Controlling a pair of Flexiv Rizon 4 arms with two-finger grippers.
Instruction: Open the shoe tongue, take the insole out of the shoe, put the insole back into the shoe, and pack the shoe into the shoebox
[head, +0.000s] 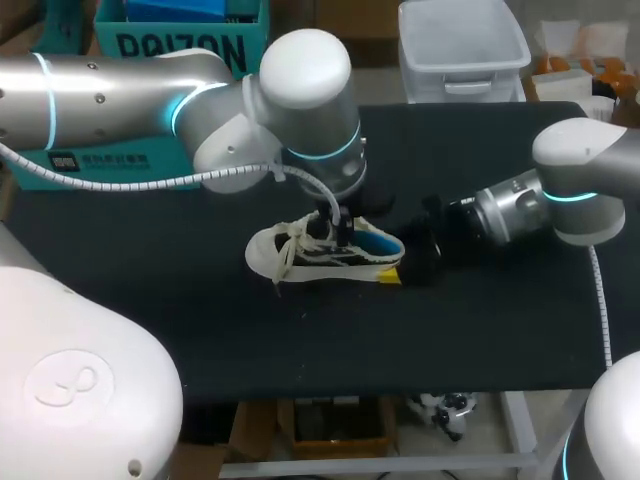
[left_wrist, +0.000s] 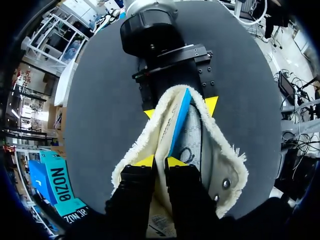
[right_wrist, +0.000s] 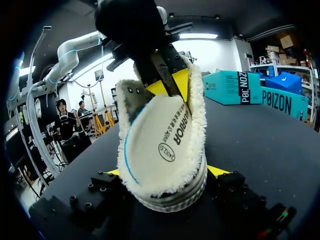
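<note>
The shoe (head: 325, 255) is stood on the worktop (head: 200, 320), its heel clamped between the widely spread fingers of the right end effector (right_wrist: 166, 171). The left end effector (left_wrist: 160, 161) is set in the shoe's mouth, fingers nearly together — the cream insole is pinched between them.

White-and-silver left arm (head: 120, 95) and right arm (head: 585, 160) — cyan rings glowing at rounded joints, white coiled cable (head: 100, 183) trailing along the left, black left gripper (left_wrist: 159, 161) and right gripper (right_wrist: 165, 172) showing yellow tips, small screws.
</note>
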